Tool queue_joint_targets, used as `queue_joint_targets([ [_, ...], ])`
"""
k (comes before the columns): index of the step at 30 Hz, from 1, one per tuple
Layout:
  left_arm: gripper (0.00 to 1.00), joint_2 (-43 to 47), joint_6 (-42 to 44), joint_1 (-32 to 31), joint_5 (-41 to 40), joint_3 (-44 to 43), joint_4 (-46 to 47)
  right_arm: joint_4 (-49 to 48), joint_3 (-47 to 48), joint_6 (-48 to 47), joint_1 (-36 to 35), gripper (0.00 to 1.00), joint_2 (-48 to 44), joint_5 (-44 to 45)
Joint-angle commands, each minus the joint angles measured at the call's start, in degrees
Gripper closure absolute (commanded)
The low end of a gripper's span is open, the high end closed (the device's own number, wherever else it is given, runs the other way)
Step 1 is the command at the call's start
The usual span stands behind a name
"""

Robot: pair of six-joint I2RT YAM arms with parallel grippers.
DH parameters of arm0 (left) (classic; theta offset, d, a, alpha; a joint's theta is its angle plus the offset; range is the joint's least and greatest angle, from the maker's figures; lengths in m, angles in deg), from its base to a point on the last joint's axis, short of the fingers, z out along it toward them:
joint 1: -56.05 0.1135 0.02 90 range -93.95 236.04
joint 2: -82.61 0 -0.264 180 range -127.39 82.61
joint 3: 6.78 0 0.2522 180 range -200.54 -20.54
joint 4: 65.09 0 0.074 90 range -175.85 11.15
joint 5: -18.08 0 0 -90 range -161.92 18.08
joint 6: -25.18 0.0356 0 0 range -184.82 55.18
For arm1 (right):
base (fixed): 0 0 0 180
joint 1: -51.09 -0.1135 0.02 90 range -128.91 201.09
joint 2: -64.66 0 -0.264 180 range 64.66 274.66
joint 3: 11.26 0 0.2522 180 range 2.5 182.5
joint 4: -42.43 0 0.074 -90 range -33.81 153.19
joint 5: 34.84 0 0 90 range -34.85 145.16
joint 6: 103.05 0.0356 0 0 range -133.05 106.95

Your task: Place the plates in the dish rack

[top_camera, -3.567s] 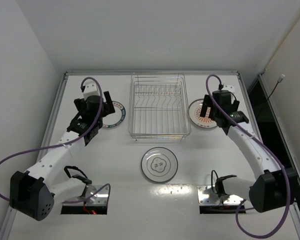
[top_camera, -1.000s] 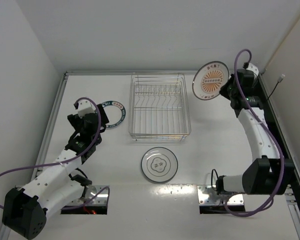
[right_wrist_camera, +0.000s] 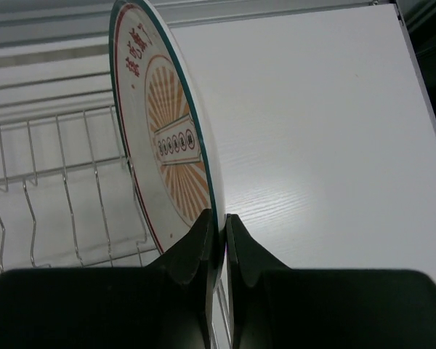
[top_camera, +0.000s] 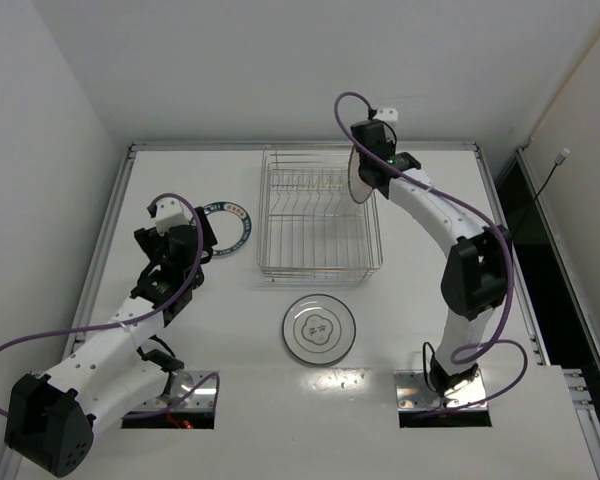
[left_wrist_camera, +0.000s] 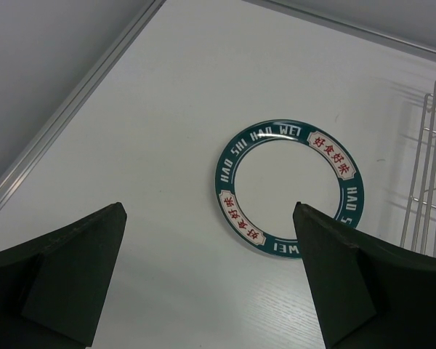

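1. The right jaws are pinching the rim of the orange-rayed plate (right_wrist_camera: 171, 145), closed down on its thin edge.
2. That plate is standing on edge, roughly upright, with its patterned face turned toward the dish rack (top_camera: 318, 271).
3. From overhead it is hanging over the rack's far right corner. Whether it is touching the wires I cannot tell.
4. The left jaws are gaping wide and holding nothing. They are hovering above the tabletop (top_camera: 410, 300), just short of the green-rimmed plate (left_wrist_camera: 287, 189).
5. The green-rimmed plate is lying flat on the tabletop to the left of the rack, near it but apart from it.
6. The grey-ringed plate (top_camera: 319, 329) is lying flat on the near side of the rack, apart from its front rim.
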State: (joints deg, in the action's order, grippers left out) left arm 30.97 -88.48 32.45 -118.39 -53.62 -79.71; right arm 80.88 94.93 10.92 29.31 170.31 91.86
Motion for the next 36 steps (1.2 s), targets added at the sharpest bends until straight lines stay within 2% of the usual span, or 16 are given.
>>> queue_joint_targets([
  [1, 0.0, 0.22, -0.77, -0.4, -0.98, -2.16, 0.69, 0.89, 2.85, -1.91, -2.65, 1.0, 0.79, 4.86],
  [5, 0.0, 0.22, -0.77, -0.4, -0.98, -2.16, 0.69, 2.21, 1.46, -0.5, -4.76, 0.9, 0.8, 1.71],
  [8, 0.0, 0.22, -0.77, -0.4, -0.98, -2.16, 0.69, 0.37, -2.05, 2.04, -4.76, 0.82, -0.61, -5.75],
  [9, 0.0, 0.22, -0.77, -0.4, -0.98, -2.16, 0.69, -0.33, -2.68, 2.05, -4.76, 0.73, -1.4, -5.77],
  [13, 0.0, 0.22, -0.77, -0.4, -0.98, -2.16, 0.16, 1.23, -3.21, 2.05, -4.76, 0.55, -4.3, -6.47],
  [17, 0.0, 0.22, -0.77, -0.4, -1.51, -2.16, 0.16, 6.24, -7.59, 0.21, -4.76, 0.53, -14.3, -6.99],
  [18, 0.0, 0.22, -0.77, -0.4, -2.12, -2.16, 0.16, 6.25, -9.87, 0.2, -4.76, 0.53, -21.55, -8.83],
  [19, 0.0, 0.22, -0.77, -0.4, -2.12, -2.69, -0.36, 6.25, -15.2, 0.2, -4.24, 0.47, -25.62, -11.37],
  [20, 0.0, 0.22, -0.77, -0.4, -2.12, -2.69, -0.37, 5.64, -18.39, 0.81, -3.63, 0.47, -29.84, -19.4],
  [21, 0.0, 0.74, -0.77, -0.4, -2.12, -2.69, -0.89, 4.42, -25.03, 2.91, -2.92, 0.39, -38.24, -26.53],
  [23, 0.0, 1.62, -0.77, -0.93, -2.91, -2.69, -0.89, 4.4, -32.09, 5.38, -2.39, 0.33, -46.1, -34.03],
  [27, 0.0, 5.22, -0.77, -0.93, -3.44, -1.12, 0.5, 5.2, -55.16, 20.29, -1.25, 0.32, -61.23, -46.35],
  [28, 0.0, 5.84, -0.77, -0.93, -3.44, -1.11, 1.29, 4.15, -59.59, 27.47, -1.25, 0.32, -63.61, -51.42],
  [29, 0.0, 6.37, -0.77, -0.93, -4.05, -0.41, 1.3, 0.23, -68.69, 31.54, -1.25, 0.32, -68.51, -53.65],
  [33, 0.0, 6.37, -1.3, -0.93, -4.06, -0.41, 1.3, -6.65, -85.95, 49.22, -1.25, 0.32, -80.64, -57.89],
  [36, 0.0, 6.37, -1.3, -1.54, -4.06, -0.41, 1.3, -4.65, -88.19, 54.69, -1.94, 0.31, -85.25, -54.91],
])
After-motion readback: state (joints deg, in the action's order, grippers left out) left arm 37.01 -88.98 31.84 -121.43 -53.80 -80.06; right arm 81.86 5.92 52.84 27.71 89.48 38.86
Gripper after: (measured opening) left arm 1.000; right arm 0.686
